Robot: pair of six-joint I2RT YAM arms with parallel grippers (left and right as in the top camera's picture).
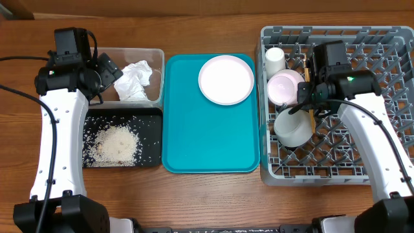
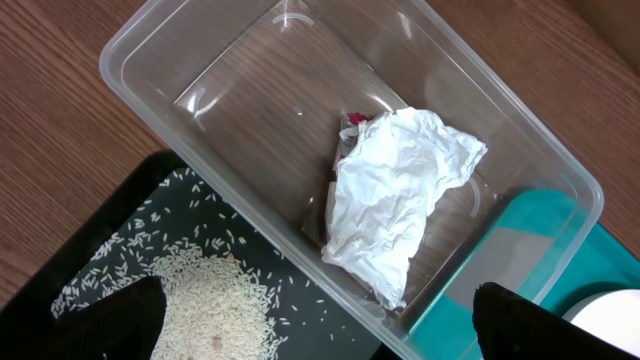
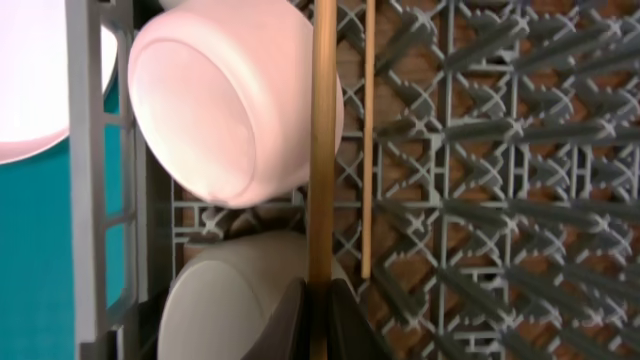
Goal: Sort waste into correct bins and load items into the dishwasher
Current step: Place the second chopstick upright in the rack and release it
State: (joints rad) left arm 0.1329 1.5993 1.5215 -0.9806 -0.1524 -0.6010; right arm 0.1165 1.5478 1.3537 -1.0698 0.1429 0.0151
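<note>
My right gripper (image 3: pixel 322 325) is shut on a wooden chopstick (image 3: pixel 322 140) over the grey dish rack (image 1: pixel 381 84). The second chopstick (image 3: pixel 367 150) lies on the rack grid beside it. A pink bowl (image 1: pixel 285 87), a grey-white bowl (image 1: pixel 292 127) and a white cup (image 1: pixel 275 61) sit in the rack's left part. The round plate (image 1: pixel 226 79) lies on the teal tray (image 1: pixel 210 139). My left gripper (image 2: pixel 320 330) is open above the clear tub (image 1: pixel 155 55), which holds the white tissue (image 2: pixel 395 190) with the red wrapper (image 2: pixel 357 118) under it. Rice (image 1: pixel 118 144) lies in the black tray (image 1: pixel 152 139).
The wooden tabletop (image 1: pixel 213 194) surrounds everything. The tub and black tray stand at the left, the teal tray in the middle, the rack at the right. The right arm (image 1: pixel 372 136) reaches over the rack.
</note>
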